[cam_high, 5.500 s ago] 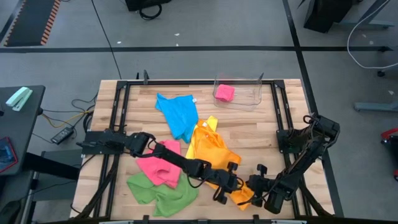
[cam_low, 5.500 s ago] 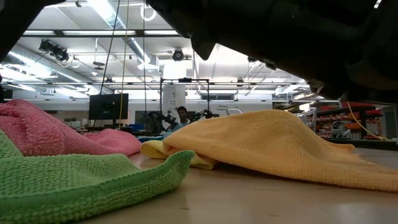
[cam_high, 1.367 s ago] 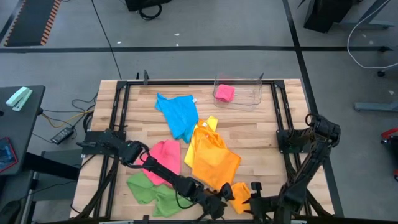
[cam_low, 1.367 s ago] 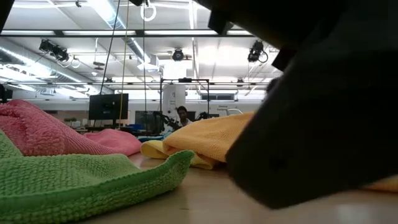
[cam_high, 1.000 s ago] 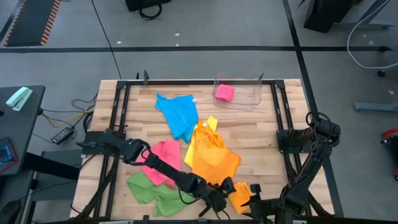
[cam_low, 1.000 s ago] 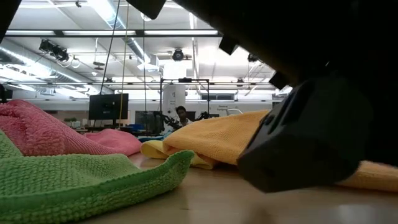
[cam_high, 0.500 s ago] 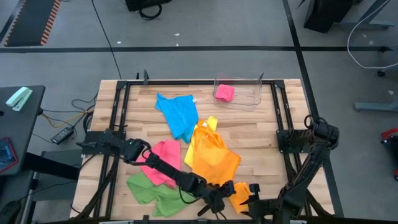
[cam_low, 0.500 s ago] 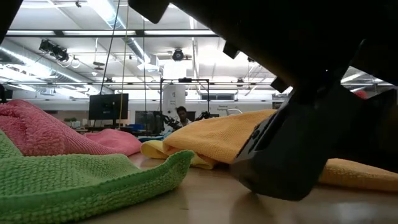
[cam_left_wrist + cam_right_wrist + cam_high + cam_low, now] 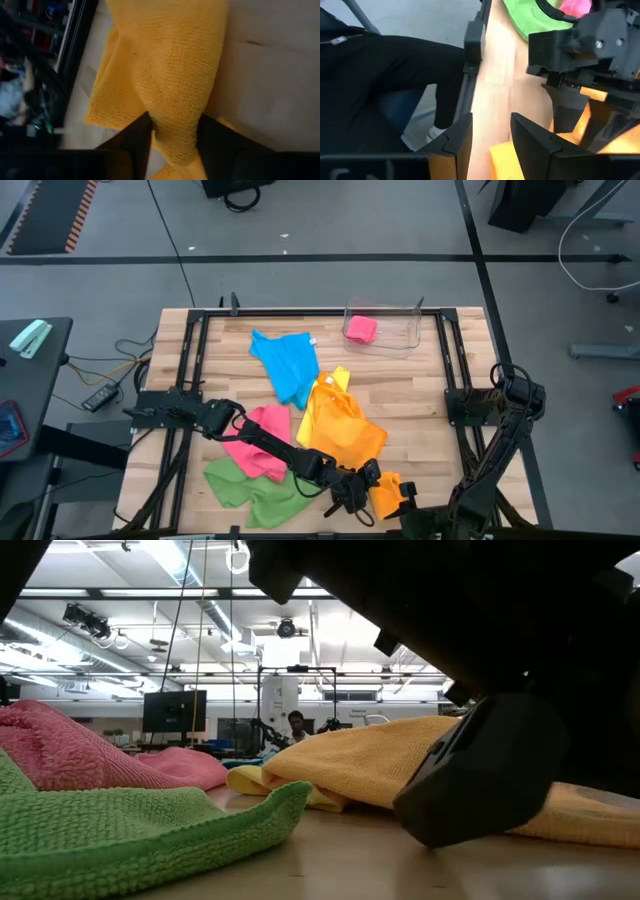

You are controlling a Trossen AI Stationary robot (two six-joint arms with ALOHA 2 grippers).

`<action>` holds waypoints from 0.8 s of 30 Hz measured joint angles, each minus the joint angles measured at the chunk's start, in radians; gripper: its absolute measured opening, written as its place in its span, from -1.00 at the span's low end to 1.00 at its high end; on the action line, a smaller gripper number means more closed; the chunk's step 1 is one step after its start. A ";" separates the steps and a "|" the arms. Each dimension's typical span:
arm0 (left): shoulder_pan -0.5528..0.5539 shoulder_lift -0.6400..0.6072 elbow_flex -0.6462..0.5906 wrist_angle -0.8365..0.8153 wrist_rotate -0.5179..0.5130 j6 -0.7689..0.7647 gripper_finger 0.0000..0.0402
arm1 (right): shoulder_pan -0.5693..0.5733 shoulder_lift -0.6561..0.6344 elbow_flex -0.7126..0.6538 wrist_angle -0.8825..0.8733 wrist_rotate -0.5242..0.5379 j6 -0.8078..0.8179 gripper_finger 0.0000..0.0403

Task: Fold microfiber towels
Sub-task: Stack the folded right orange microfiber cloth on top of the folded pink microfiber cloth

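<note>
An orange towel (image 9: 340,430) lies spread mid-table, over a yellow towel (image 9: 338,375). Its near end (image 9: 386,496) sits between my two grippers by the table's near edge. My left gripper (image 9: 372,480) reaches in from the left and is shut on a ridge of this towel (image 9: 175,100). My right gripper (image 9: 405,502) comes from the near right and has orange cloth (image 9: 502,160) between its fingers. A blue towel (image 9: 285,360), a pink towel (image 9: 260,442) and a green towel (image 9: 250,485) lie loose to the left. My left gripper pinches a raised fold of the orange towel (image 9: 176,142) between its two fingers, near the towel's near end. The fingers slant down from the table's left. The rest of the towel lies on the table. My right gripper has the orange towel's near corner (image 9: 501,159) far back between its fingers, whose tips stand apart. It slants down from the near right. How much of the corner is lifted cannot be told.
A clear bin (image 9: 385,330) at the far edge holds a folded pink towel (image 9: 360,328). Black frame rails (image 9: 190,380) run along the table's left and right sides. Bare wood (image 9: 420,410) lies right of the orange towel.
My left gripper has edged toward the table's left edge and slightly down onto the orange towel's near end, and its fingers have drawn together on a fold of it. The towel's spread part has stayed where it was.
</note>
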 joint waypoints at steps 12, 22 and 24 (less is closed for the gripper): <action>0.013 -0.012 0.068 -0.160 0.078 -0.446 -0.73 | -0.042 0.083 -0.002 -0.003 0.003 -0.007 -0.29; 0.013 -0.015 0.205 -0.408 0.130 -0.631 -0.89 | -0.055 0.107 -0.001 0.001 -0.008 -0.017 0.04; 0.013 -0.017 0.218 -0.430 0.140 -0.669 -0.88 | -0.069 0.107 -0.001 -0.005 -0.004 -0.018 0.16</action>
